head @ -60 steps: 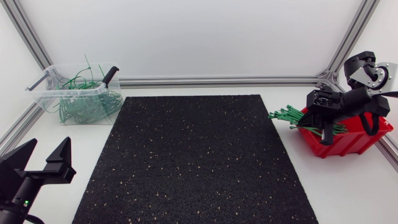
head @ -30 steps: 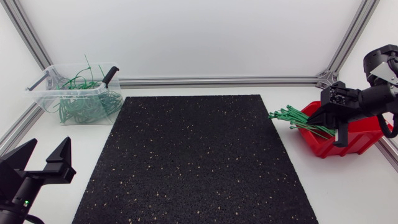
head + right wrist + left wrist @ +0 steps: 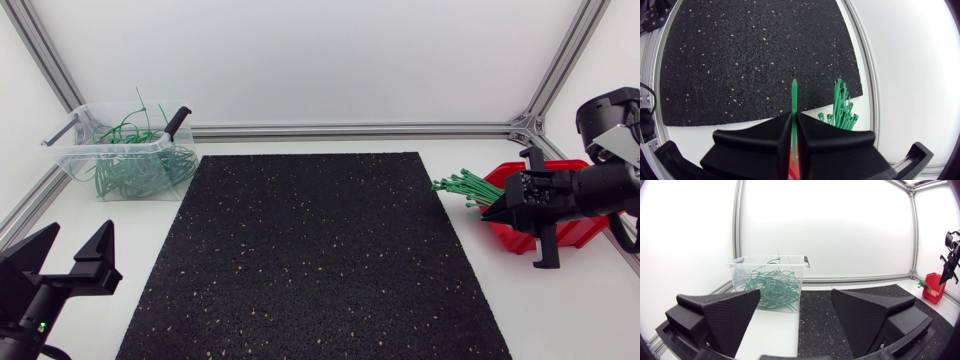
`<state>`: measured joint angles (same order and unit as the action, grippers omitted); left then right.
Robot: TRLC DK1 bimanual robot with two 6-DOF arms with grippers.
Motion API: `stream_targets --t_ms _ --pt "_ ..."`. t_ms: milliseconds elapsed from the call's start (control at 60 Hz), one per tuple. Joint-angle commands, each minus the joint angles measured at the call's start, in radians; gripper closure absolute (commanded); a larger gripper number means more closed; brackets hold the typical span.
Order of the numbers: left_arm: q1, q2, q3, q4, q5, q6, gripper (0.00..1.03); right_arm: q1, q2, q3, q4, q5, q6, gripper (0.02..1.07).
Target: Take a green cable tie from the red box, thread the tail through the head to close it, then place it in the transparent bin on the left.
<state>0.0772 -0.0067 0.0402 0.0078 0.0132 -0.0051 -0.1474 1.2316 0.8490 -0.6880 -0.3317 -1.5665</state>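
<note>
Between right end effector (image 3: pixel 792 116) wedges: slim pointed green tie (image 3: pixel 794 93).

Left arm (image 3: pixel 28 312) low at the table's near left corner, its matte black left gripper (image 3: pixel 72 240) holding two broad wedge-shaped fingers (image 3: pixel 722 314) spread wide and aimed across the table. The right arm (image 3: pixel 603 186), black at the joints, enters from the right edge. Its matte black right gripper (image 3: pixel 495 211) is tilted steeply down, pointing toward the middle, fingers pressed together on a thin green cable tie (image 3: pixel 794 96) whose tip juts ahead of them.
</note>
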Motion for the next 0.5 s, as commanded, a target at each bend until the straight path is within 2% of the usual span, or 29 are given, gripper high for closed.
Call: stream_targets --t_ms 0,333,483 --pt "-0.005 -0.003 -0.037 -0.026 -0.002 -0.026 0.05 0.042 -0.043 0.013 -0.051 0.006 0.042 1.01" --pt "-0.005 -0.003 -0.039 -0.026 -0.002 -0.026 0.05 0.247 -0.228 0.122 -0.145 0.006 0.273 1.01" --pt "-0.004 -0.003 -0.039 -0.026 -0.002 -0.026 0.05 0.284 -0.258 0.2 -0.165 0.002 0.375 1.01"
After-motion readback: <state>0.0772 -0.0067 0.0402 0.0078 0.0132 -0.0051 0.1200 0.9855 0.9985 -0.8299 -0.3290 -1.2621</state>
